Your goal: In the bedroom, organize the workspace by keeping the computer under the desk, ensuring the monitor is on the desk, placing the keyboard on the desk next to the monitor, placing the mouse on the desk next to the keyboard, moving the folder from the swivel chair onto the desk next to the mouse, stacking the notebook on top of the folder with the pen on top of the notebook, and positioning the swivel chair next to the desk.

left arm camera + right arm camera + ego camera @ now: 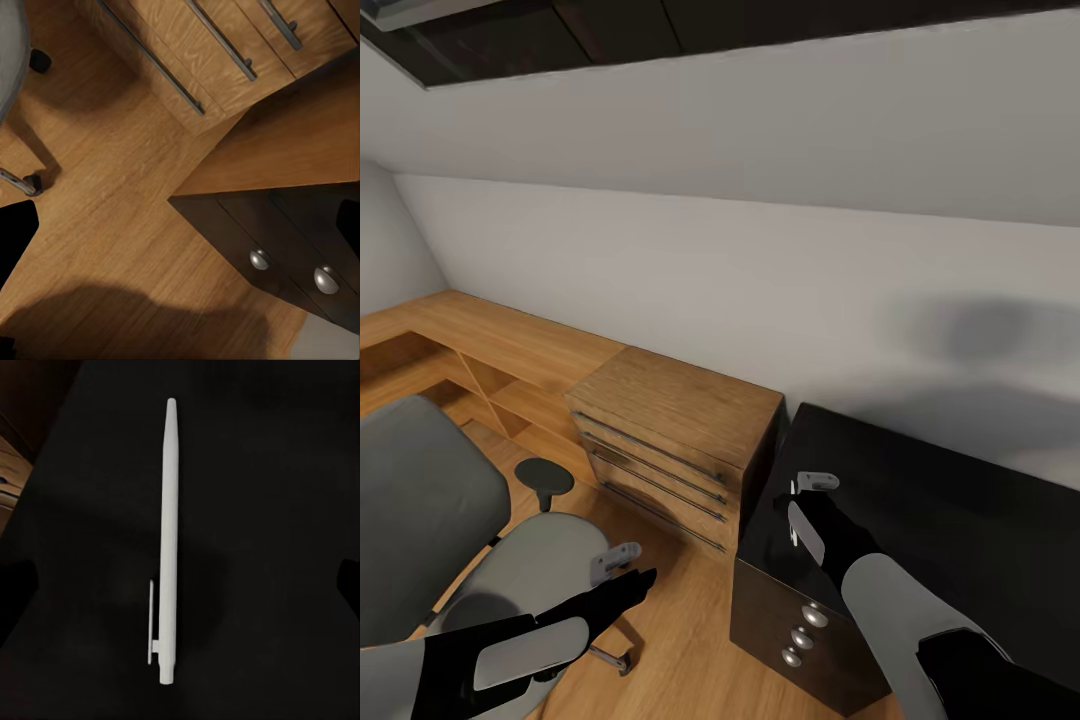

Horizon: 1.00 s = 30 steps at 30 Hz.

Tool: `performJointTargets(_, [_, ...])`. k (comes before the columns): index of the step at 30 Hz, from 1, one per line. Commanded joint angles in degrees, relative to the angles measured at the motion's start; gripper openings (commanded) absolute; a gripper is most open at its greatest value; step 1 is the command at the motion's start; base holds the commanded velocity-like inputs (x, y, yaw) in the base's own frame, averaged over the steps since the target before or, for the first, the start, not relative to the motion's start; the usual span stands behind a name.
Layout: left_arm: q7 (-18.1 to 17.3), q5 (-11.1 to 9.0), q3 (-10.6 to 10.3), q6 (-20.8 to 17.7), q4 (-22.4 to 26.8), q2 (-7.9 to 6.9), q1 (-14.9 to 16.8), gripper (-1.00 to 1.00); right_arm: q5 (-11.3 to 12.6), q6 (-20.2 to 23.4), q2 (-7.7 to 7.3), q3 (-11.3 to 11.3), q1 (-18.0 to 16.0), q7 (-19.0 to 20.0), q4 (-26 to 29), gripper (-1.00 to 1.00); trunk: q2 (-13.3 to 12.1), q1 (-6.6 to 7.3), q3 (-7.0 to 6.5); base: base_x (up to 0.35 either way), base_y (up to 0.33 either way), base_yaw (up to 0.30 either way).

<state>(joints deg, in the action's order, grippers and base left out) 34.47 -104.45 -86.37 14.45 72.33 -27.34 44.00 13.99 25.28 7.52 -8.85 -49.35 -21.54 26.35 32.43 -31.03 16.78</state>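
Black arms, pale grey panels

No text, label, brand, number or sign can be read anywhere.

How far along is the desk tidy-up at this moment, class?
Little looks finished. The pen lies on the black desk, directly beneath the right claw, so picking it up seems to be the step in hand. The chair stands beside the wooden dresser, near the desk. No folder, notebook, keyboard or monitor can be seen yet, so the stacking remains.
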Motion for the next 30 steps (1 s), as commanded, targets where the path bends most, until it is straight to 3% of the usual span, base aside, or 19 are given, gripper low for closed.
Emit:
performJointTargets(1, [0.2, -0.4, -0.2, 0.4, 0.2, -0.06, 0.1, 1.0, 0.6, 0.2, -0.05, -0.5, 0.0, -0.5, 0.0, 1.0, 0.5, -0.25, 0.28, 0.0, 0.0, 0.0])
performJointTargets(10, [0.5, -0.4, -0.2, 0.6, 0.3, -0.16, 0.1, 1.0, 0.6, 0.0, -0.05, -0.4, 0.0, -0.5, -0.2, 1.0, 4.1, -2.23, 1.9, 0.0, 0.0, 0.0])
performJointTargets(30, [0.6, -0.4, -0.2, 0.6, 0.4, -0.25, 0.1, 1.0, 0.7, 0.1, -0.05, -0.4, 0.0, -0.5, -0.4, 1.0, 4.1, -2.23, 1.9, 0.0, 0.0, 0.0])
